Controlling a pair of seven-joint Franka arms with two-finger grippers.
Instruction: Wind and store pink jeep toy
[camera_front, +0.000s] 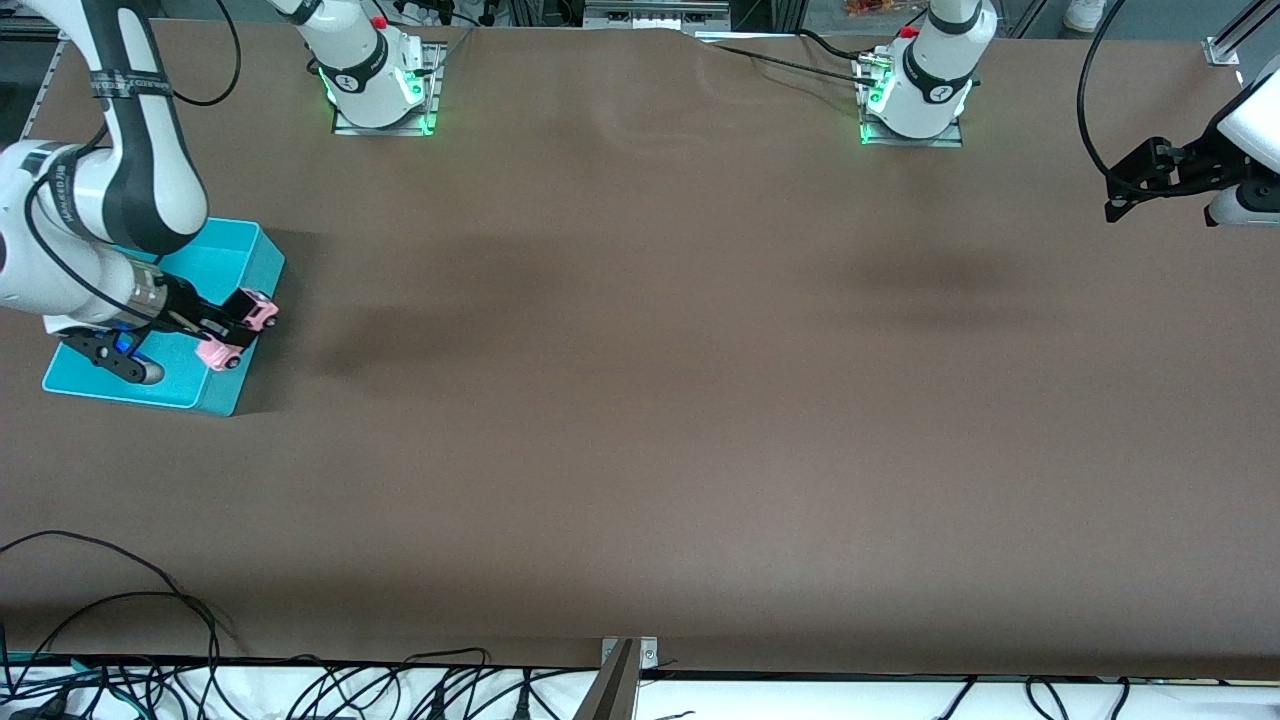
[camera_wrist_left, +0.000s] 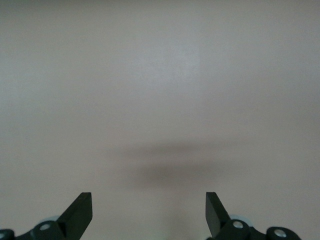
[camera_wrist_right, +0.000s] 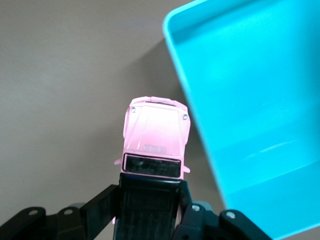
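While left end effector (camera_wrist_left: 149, 214) gapes: right end effector (camera_wrist_right: 149, 200) gripping pink jeep toy (camera_wrist_right: 155, 142).

We see even overhead light, soft shadows on the table (camera_front: 640, 400) beneath each arm, and sharp wrist views close up.

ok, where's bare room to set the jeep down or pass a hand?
Bare brown table runs from the turquoise bin to the waiting open left gripper. Crowded only at the bin: the right gripper holds the pink jeep toy over its rim.
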